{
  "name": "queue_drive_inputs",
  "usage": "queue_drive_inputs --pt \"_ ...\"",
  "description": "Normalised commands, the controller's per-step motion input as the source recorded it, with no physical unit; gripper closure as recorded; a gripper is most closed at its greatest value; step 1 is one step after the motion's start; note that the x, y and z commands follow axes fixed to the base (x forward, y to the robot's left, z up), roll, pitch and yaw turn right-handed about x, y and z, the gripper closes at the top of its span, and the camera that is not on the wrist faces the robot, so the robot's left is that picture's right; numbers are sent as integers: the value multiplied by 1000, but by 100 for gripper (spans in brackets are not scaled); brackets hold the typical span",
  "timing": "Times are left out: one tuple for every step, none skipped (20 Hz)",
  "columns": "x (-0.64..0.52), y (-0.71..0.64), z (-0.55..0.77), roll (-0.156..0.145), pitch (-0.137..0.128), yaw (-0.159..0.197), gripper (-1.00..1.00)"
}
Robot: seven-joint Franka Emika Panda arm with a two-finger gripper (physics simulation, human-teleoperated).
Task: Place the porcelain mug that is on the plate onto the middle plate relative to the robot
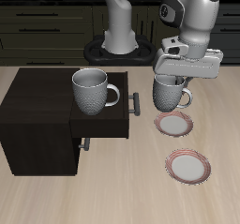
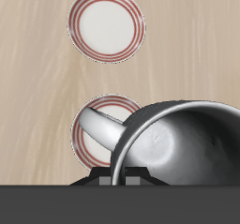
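Observation:
My gripper [image 1: 174, 77] is shut on the rim of the porcelain mug [image 1: 169, 95], a small speckled grey-white mug with a loop handle, and holds it just above the table. The mug fills the lower right of the wrist view [image 2: 183, 139], and its handle reaches over a saucer. That saucer is the middle plate [image 1: 174, 125] [image 2: 97, 134], which lies just in front of and partly under the mug. The plate the mug stood on is hidden behind the mug. My fingertips show at the bottom of the wrist view.
A second saucer [image 1: 187, 165] [image 2: 106, 27] lies nearer the table's front edge. A larger look-alike mug [image 1: 91, 89] stands in the pulled-out drawer of a dark wooden cabinet [image 1: 42, 125] beside my gripper.

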Motion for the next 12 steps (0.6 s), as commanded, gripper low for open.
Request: queue_drive_inputs --pt "41 50 -100 -11 -10 34 100" --pt "73 12 -186 -9 47 -34 100" --pt "89 145 -241 34 80 -39 100" --pt "-20 104 -261 24 87 -29 100" --pt "-35 298 -226 56 6 64 100" --pt "-221 634 -340 119 92 4 100" --pt "-59 200 -163 37 -10 29 100" --pt "-91 261 -167 56 63 -32 100" --pt "-10 152 -123 60 27 4 100" --pt "-34 204 -127 35 -31 24 100" --pt "29 173 -235 55 91 -31 100" --pt "86 117 -208 0 43 4 100"
